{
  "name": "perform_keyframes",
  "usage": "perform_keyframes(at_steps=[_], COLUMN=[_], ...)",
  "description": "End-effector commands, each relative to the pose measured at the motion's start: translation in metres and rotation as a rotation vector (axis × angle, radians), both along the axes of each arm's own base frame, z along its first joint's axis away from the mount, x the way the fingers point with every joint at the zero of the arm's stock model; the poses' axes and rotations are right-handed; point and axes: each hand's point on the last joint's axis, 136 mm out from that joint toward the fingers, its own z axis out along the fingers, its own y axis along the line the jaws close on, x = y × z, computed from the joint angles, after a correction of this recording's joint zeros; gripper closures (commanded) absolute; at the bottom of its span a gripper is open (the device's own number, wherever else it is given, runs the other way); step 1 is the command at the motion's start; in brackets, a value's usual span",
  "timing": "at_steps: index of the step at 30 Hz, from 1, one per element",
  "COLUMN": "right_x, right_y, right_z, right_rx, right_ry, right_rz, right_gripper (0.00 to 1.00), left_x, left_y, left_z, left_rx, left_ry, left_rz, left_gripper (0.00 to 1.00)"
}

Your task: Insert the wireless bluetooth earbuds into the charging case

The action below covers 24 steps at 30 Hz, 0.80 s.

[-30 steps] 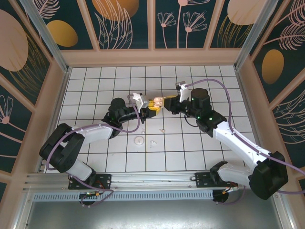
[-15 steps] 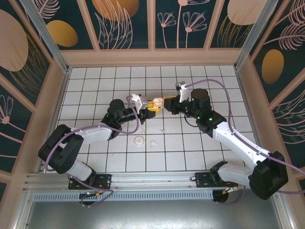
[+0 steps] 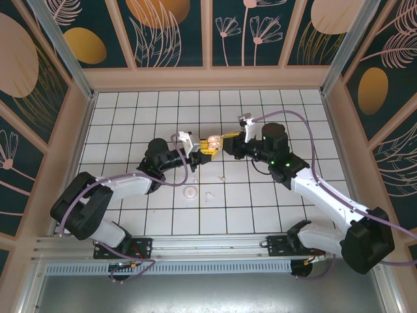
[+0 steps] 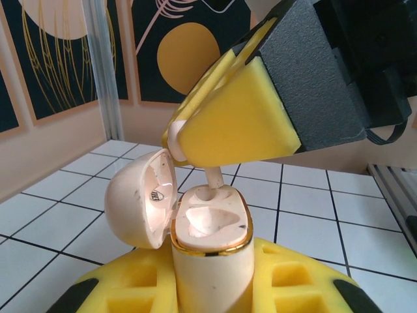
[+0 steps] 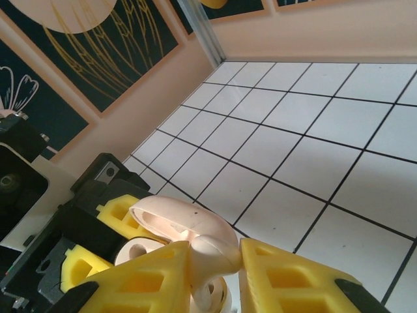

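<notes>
My left gripper (image 4: 210,290) clamps the charging case (image 4: 210,261) upright; my right gripper (image 5: 215,277) pinches an earbud (image 5: 212,251) just above the case. If its stem (image 4: 212,179) strikes the gold rim (image 4: 215,246) off-line, the earbud may twist from my grip

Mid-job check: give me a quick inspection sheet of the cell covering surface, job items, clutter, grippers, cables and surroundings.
Surface: white tiled table, nothing spilled.
Job's things: charging case held upright, lid open; one earbud with its stem at the case's opening; a tiny pale piece, possibly the second earbud, lies on the tiles.
Clutter: flat white disc with a small pale bit beside it.
Grippers: left gripper shut on the charging case; right gripper shut on the earbud.
Cables: left arm's purple cable and right arm's purple cable loop clear of the case.
Surroundings: painted wall panels; metal rail at the near edge.
</notes>
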Motion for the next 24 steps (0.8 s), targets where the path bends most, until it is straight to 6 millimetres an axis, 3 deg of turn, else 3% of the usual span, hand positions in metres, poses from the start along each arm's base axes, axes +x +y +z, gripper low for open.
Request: perform_keyframes(at_steps=[1, 24], right_x=[-0.0174, -0.0157], right_y=[0.0069, 0.0017], right_z=[-0.0091, -0.0132], right_rx=[-0.012, -0.014], right_ry=[0.01, 0.002], right_rz=[0.084, 0.056], right_gripper=[0.76, 0.76], left_x=[-0.0098, -0.0161], left_y=[0.004, 0.0073], left_z=[0.0449, 0.0497], left_rx=[-0.09, -0.097], left_ry=[-0.191, -0.267], left_rz=[0.001, 0.015], left_gripper=[0.85, 0.85])
